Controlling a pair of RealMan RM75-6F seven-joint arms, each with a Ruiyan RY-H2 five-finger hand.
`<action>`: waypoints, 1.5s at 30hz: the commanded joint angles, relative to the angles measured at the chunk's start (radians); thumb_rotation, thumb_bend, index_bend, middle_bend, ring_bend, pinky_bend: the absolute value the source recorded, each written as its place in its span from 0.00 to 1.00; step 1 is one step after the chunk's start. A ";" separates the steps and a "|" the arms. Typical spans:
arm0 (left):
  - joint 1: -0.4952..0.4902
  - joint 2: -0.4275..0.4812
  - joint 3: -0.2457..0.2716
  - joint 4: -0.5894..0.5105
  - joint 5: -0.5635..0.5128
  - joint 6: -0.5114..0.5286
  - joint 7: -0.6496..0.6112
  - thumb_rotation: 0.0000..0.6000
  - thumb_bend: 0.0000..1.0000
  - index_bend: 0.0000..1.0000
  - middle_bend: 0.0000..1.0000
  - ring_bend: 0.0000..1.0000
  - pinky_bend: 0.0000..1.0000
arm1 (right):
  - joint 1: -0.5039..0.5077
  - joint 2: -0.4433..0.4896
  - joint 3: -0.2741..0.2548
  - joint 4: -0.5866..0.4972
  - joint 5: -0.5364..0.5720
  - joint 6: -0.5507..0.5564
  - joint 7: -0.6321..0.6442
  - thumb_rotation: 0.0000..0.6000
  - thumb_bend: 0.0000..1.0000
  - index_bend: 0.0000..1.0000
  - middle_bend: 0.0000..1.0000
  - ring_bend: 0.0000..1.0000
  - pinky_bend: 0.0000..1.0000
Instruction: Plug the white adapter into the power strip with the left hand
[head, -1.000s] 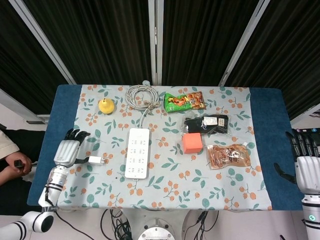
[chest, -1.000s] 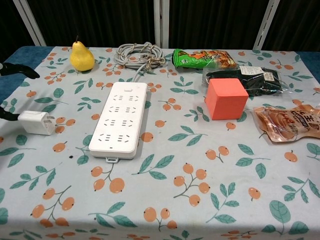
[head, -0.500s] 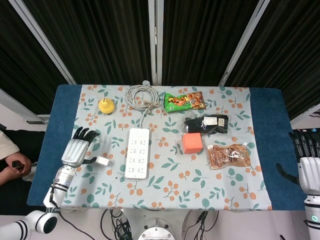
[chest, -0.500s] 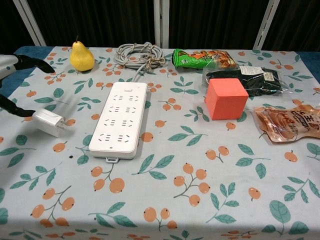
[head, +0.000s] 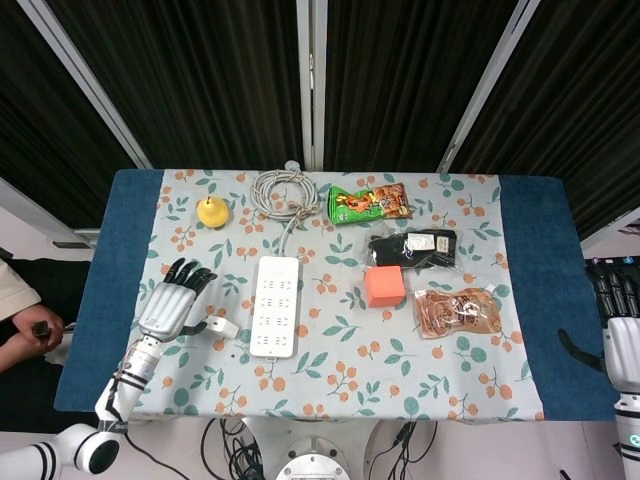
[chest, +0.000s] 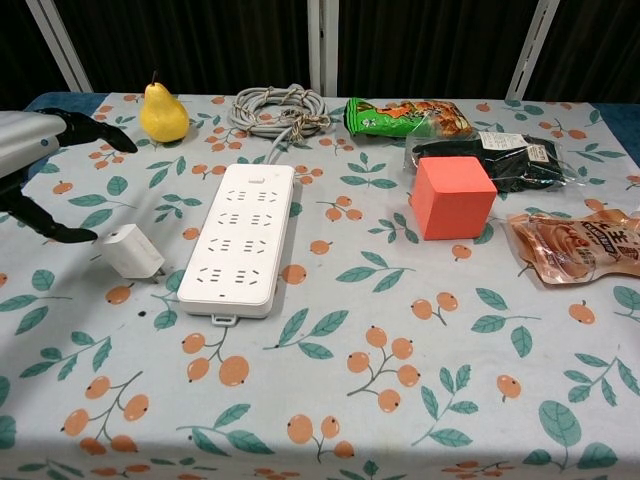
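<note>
The white adapter (head: 222, 326) (chest: 132, 250) lies tilted on the cloth just left of the white power strip (head: 275, 305) (chest: 240, 238), its prongs towards the strip's near end. My left hand (head: 172, 305) is beside it on the left. The thumb tip (chest: 60, 233) touches the adapter's left side, while the other fingers (chest: 88, 126) are spread above and apart from it. Off the table's right edge, my right hand (head: 622, 335) hangs with fingers apart and nothing in it; the chest view does not show it.
A yellow pear (head: 211, 211) and the strip's coiled cable (head: 283, 190) lie at the back. Right of the strip are an orange block (head: 384, 286), a green snack bag (head: 368, 203), a black packet (head: 412, 247) and a brown snack pack (head: 456, 311).
My left hand has moved right towards the power strip. The adapter has travelled with it, turning so its prongs tilt down, and now sits close to the strip's left edge.
</note>
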 joint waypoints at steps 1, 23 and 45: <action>0.009 0.037 0.006 -0.046 0.003 0.015 0.003 1.00 0.13 0.19 0.15 0.06 0.00 | -0.002 0.000 0.000 0.004 -0.005 0.005 0.005 1.00 0.16 0.00 0.00 0.00 0.00; -0.008 0.030 0.082 -0.010 0.079 -0.083 -0.330 1.00 0.16 0.32 0.31 0.14 0.05 | -0.012 0.017 0.001 -0.007 -0.038 0.041 0.010 1.00 0.16 0.00 0.00 0.00 0.00; -0.031 -0.051 0.086 0.097 0.092 -0.074 -0.265 1.00 0.26 0.39 0.39 0.19 0.05 | -0.017 0.015 -0.004 -0.016 -0.032 0.032 0.001 1.00 0.16 0.00 0.00 0.00 0.00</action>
